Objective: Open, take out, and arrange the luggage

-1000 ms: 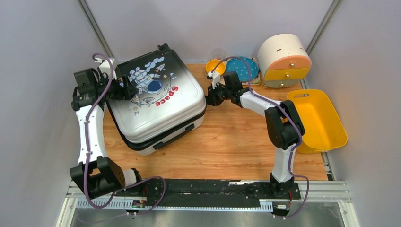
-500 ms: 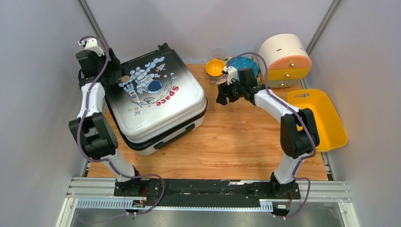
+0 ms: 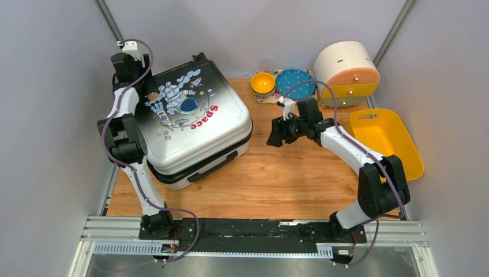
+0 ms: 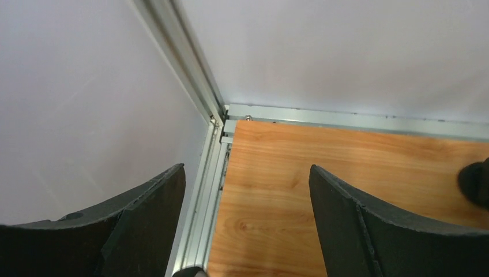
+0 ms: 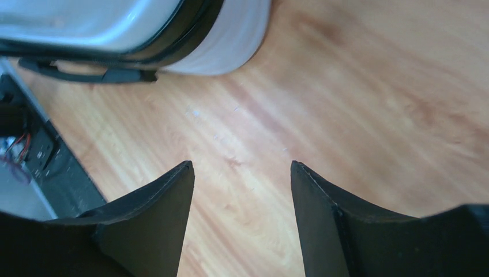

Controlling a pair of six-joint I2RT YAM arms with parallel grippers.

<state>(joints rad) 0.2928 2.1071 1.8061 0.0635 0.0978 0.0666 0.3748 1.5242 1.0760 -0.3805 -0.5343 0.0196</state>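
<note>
The wooden tabletop (image 3: 288, 173) carries the luggage (image 3: 190, 124), lying flat and closed on its left half, astronaut print up; a yellow bin (image 3: 386, 144) sits at the right edge; a round drawer box (image 3: 346, 72) stands behind it; the left gripper (image 4: 248, 173) hangs spread over the far left corner; the right gripper (image 5: 242, 167), spread and empty, hangs over bare wood near the luggage's right side.

Most of the luggage (image 5: 230, 29) beyond the right wrist view's edge.
</note>
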